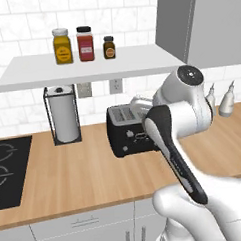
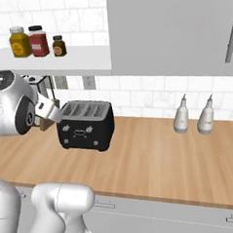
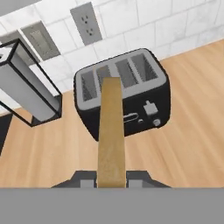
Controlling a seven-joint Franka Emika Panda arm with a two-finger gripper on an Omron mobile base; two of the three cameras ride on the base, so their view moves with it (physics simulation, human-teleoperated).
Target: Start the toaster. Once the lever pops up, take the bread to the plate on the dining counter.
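Note:
In the hand view, my gripper (image 3: pixel 111 178) is shut on the bread (image 3: pixel 110 131), a thin tan slice seen edge-on and running up from the fingertips. It hangs in front of the black toaster (image 3: pixel 127 94), in line with its left slots and clear of them. The toaster's four slot openings look empty. A small light lever and a knob sit on its front. The toaster (image 1: pixel 126 134) stands on the wall counter near the tiled wall, partly behind my arm. From the right it shows as the toaster (image 2: pixel 86 125) just right of my hand. The plate and the dining counter are out of view.
A paper towel holder (image 1: pixel 63 115) stands left of the toaster, and a black cooktop (image 1: pixel 7 171) lies at the far left. A shelf (image 1: pixel 89 66) with three spice jars hangs overhead. Two white bottles (image 2: pixel 191 116) stand to the right by the wall. A grey cabinet (image 2: pixel 172 32) is above.

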